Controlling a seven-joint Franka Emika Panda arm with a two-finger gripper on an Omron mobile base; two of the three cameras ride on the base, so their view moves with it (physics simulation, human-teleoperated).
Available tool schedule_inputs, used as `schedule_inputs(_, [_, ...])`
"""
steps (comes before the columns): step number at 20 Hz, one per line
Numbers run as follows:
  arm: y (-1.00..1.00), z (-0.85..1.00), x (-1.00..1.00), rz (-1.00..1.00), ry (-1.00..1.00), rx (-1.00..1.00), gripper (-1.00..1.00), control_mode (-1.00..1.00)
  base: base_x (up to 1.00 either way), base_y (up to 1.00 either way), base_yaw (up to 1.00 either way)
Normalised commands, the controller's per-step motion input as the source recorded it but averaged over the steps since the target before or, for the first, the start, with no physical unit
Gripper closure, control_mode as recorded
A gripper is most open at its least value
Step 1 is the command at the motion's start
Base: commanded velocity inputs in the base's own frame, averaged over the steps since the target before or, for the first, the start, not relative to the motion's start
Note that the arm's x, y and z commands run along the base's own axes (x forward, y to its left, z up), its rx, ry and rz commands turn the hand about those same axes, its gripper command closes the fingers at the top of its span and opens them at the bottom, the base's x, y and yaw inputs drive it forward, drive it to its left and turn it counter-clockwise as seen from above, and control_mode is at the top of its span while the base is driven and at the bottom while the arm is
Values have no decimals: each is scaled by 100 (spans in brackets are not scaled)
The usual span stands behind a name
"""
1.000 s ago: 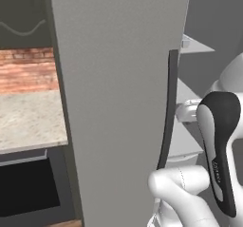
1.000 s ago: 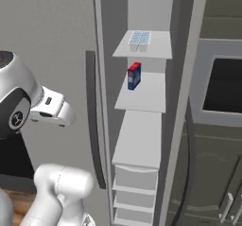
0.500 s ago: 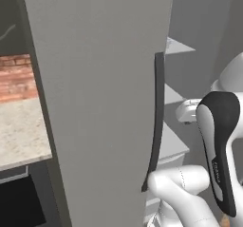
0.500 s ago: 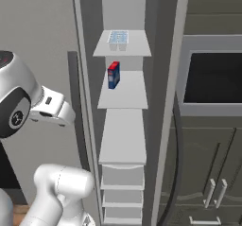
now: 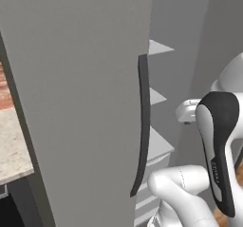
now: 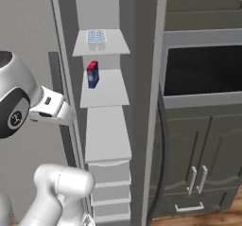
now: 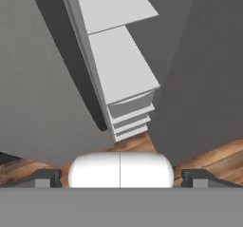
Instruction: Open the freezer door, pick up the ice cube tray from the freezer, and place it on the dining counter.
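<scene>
- Both base views have swung with the base; the freezer (image 6: 106,126) now sits more squarely ahead, door (image 5: 80,102) open.
- Tray (image 6: 96,36) lies on the top shelf.
- Hand (image 7: 120,177) is wide open and empty.
- Next: likely a reach up to the tray.

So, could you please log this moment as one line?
door: open | tray: on freezer shelf | gripper: open, empty
</scene>
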Motion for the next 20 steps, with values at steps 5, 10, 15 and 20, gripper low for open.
schedule_inputs(5, [0,0,0,0,0,0,-100,100,46,-23,-14])
schedule_inputs(10, [0,0,0,0,0,0,-100,100,66,-23,-4])
schedule_inputs(15, [0,0,0,0,0,0,-100,100,61,-31,0])
schedule_inputs(20, [0,0,0,0,0,0,-100,100,54,-27,0])
